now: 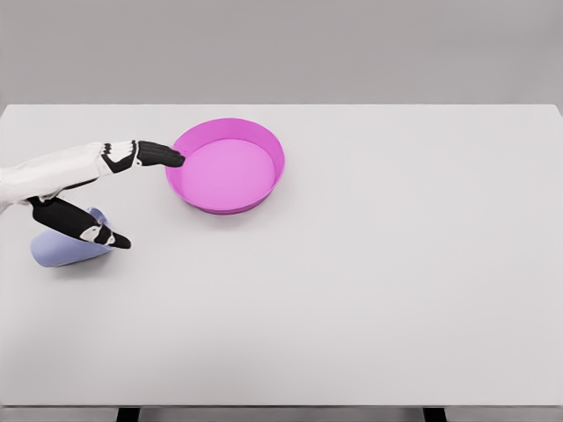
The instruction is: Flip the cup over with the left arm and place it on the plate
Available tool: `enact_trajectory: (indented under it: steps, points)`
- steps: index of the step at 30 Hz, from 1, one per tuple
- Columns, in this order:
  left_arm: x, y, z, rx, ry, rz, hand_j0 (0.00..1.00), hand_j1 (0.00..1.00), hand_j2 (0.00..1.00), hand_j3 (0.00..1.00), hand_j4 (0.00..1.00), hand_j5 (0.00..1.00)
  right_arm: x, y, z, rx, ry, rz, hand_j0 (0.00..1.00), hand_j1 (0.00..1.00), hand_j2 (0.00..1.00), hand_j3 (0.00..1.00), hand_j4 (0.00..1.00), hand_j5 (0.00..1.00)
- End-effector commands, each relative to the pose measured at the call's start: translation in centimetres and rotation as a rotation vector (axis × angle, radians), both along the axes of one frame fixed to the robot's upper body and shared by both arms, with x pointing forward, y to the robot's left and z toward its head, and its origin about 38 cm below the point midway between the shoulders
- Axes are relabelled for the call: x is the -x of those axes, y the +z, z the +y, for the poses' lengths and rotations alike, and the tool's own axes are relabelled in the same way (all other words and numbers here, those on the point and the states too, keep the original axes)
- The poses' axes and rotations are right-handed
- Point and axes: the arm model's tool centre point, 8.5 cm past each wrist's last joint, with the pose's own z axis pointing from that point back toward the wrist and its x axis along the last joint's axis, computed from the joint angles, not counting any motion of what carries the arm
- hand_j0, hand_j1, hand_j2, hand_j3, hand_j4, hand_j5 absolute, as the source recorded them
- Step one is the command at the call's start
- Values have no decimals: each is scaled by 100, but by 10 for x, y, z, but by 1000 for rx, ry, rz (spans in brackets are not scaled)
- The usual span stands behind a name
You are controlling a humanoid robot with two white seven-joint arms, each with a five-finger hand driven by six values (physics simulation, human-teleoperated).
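Note:
A pale lavender cup (60,249) lies on its side near the table's left edge. My left hand (151,200) reaches in from the left, above and over the cup. Its black fingers (163,155) stretch straight out toward the rim of the magenta plate (274,151), almost touching it. The thumb (92,230) angles down across the cup's top, hiding part of it. The hand is open and I cannot tell whether the thumb touches the cup. The plate is a shallow round dish with a raised wall, left of the table's centre and holding nothing.
The white table (396,281) spreads wide to the right and front of the plate. Its front edge runs along the bottom of the view, and a grey wall stands behind it.

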Motion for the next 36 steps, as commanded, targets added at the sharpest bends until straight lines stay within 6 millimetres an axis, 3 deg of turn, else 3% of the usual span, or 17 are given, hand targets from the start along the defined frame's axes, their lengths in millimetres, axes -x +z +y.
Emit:
enact_trajectory:
  steps: [1,5,11,12,14,17,21,28,36]
  points:
    - [1,0,4,-3,8,12,100,100,100,100,100,100,2,0,-1,0,0,6,100,100,100,100,100,100]
    - [10,-17,12,-21,23,75,100,100,100,100,100,100,7,0,-1,1,-1,14,100,100,100,100,100,100]
    - [15,-21,24,6,66,118,100,100,100,100,100,100,6,0,-1,1,-2,12,100,100,100,100,100,100]
    - [12,-10,32,55,118,94,100,100,100,100,100,100,6,0,-1,1,-2,12,100,100,100,100,100,100]
    - [9,-5,47,177,258,60,100,100,100,100,100,100,6,0,-1,1,-2,12,100,100,100,100,100,100]
    - [8,-20,70,122,428,152,100,100,100,100,100,100,6,0,-1,1,-4,12,100,100,100,100,100,100]
    - [4,-37,75,6,506,214,100,100,100,100,100,100,6,0,-1,1,-2,12,100,100,100,100,100,100]
    - [13,-58,72,-71,480,255,100,100,100,100,100,100,6,0,-1,1,-2,12,100,100,100,100,100,100]
    - [6,-84,80,-174,644,343,100,100,100,100,100,100,7,0,-1,1,-2,14,100,100,100,100,100,100]
